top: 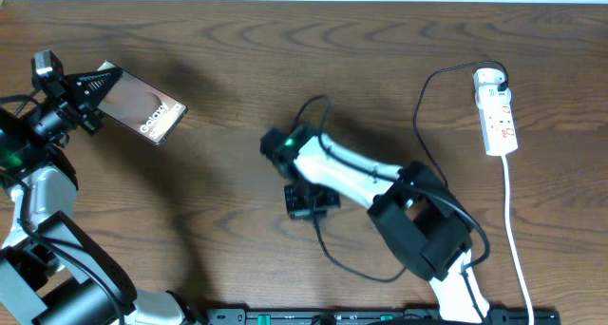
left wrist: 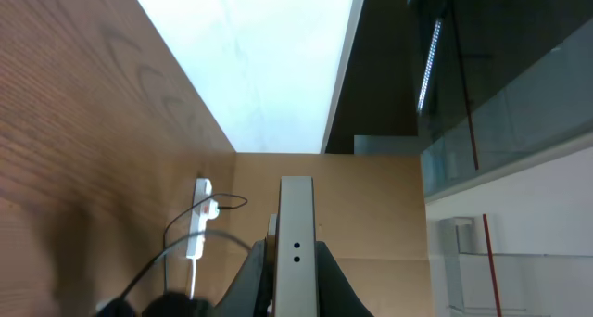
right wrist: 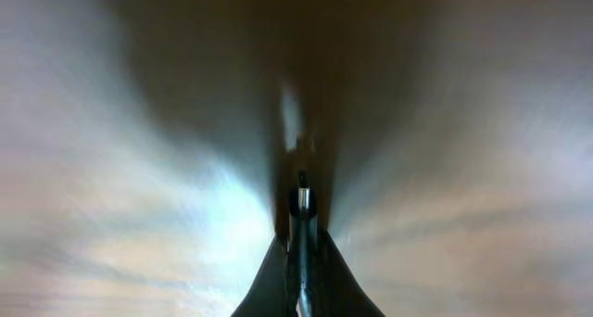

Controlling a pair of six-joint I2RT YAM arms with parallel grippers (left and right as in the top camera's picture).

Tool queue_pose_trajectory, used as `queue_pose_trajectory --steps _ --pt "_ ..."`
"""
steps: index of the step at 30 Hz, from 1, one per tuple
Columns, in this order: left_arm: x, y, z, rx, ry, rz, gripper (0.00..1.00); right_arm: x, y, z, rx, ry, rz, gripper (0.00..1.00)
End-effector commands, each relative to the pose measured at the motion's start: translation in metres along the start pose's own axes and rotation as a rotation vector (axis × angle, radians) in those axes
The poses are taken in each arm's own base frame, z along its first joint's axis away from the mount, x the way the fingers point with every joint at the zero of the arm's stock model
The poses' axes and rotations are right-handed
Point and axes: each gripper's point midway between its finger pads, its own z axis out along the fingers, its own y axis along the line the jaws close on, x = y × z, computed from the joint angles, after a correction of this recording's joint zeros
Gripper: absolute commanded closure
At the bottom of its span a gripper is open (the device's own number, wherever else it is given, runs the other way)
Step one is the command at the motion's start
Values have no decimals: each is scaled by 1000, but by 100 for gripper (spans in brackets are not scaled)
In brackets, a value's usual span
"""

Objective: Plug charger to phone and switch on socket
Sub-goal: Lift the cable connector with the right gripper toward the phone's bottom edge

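My left gripper is shut on one end of the phone and holds it tilted above the table at the far left, with the "Galaxy" lettering towards the right. In the left wrist view the phone shows edge-on between the fingers. My right gripper is at mid-table, apart from the phone. It is shut on the connector tip of the charger's black cable. The white adapter sits in the top end of the socket at the far right.
The socket's white cord runs down the right side to the front edge. The black cable loops under my right arm. A black rail lines the front edge. The socket shows far off in the left wrist view.
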Motion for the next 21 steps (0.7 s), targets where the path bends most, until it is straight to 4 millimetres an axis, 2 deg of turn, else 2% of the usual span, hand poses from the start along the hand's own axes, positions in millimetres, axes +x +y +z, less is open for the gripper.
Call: queue_pose_trajectory --steps 1,2,3,4,5,6,7,9,14,16,21 --pt "4 -14 -1 1 17 57 93 -43 4 -29 -133 -45 -105 99" --pt "4 -14 -1 1 17 64 93 -53 22 -56 -302 -54 -202 99" --pt "4 -14 -1 1 17 73 93 -56 32 -73 -409 -59 -269 99" --pt "4 -14 -1 2 17 93 93 -53 58 -122 -720 -92 -499 99" --pt "4 -14 -1 2 17 107 93 -49 64 -143 -841 -115 -587 99" --pt "4 -14 -1 2 17 131 93 -42 65 -177 -1024 -178 -739 99" --pt "4 -14 -1 2 17 164 93 -36 58 -198 -1128 -236 -832 99" --pt "4 -14 -1 3 18 197 93 -30 47 -210 -1198 -300 -924 99" --pt "15 -14 16 10 68 278 93 -4 33 -208 -1219 -322 -1065 99" --pt "24 -13 29 17 107 316 93 8 36 -208 -1226 -320 -1124 99" --pt "64 -9 76 55 261 425 93 25 57 -201 -1216 -288 -1202 99"
